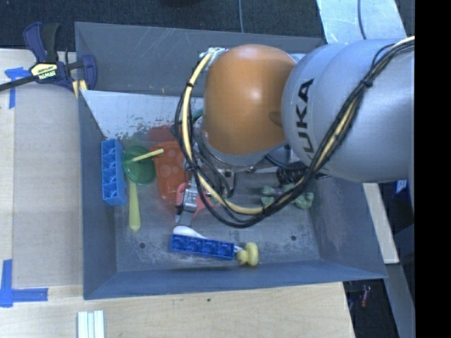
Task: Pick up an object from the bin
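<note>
We're sweeping from the left: a blue studded brick [111, 171] is lying along the wall, with a green scoop [139, 169] and a yellow stick [134, 206] crowding the orange translucent piece [168, 171] left of centre. The gripper [189, 199] is sitting at its right edge (open or clenched, we cannot tell). We're fearing a glancing slip or a dragged neighbour. A second blue brick [203, 246] is lying frontward.

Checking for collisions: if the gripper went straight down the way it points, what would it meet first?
Probably the orange-red piece beside the gripper, or the bin floor next to it; depth is unclear from above.
</note>
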Motion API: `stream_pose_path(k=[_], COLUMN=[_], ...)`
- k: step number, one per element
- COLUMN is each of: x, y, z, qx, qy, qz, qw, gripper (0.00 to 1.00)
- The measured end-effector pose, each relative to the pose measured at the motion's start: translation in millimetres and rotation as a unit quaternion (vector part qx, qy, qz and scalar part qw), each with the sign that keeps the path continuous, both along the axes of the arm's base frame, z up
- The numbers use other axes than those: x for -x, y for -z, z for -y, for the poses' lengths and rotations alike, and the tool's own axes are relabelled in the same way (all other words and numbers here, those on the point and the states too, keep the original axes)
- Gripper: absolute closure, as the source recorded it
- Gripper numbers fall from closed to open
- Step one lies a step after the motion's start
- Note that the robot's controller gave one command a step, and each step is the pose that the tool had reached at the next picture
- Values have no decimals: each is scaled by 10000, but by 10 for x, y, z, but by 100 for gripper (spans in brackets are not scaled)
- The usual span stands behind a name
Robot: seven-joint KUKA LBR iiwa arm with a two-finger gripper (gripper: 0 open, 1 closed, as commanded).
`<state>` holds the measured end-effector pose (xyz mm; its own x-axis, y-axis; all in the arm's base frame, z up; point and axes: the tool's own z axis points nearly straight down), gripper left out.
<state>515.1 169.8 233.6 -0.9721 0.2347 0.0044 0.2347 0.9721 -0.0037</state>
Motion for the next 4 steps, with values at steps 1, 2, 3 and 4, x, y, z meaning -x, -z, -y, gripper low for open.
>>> stream_pose_path(k=[1,2,3,4], x=[-226,-134,-217,-333], y=[182,522,772,1631], z=[55,130,375,543], qx=[-12,-15,-19,-21], qy=[-1233,-1868,-434,-972], qz=[49,32,35,30], qw=[9924,9824,9990,9953], gripper=[0,0,0,100])
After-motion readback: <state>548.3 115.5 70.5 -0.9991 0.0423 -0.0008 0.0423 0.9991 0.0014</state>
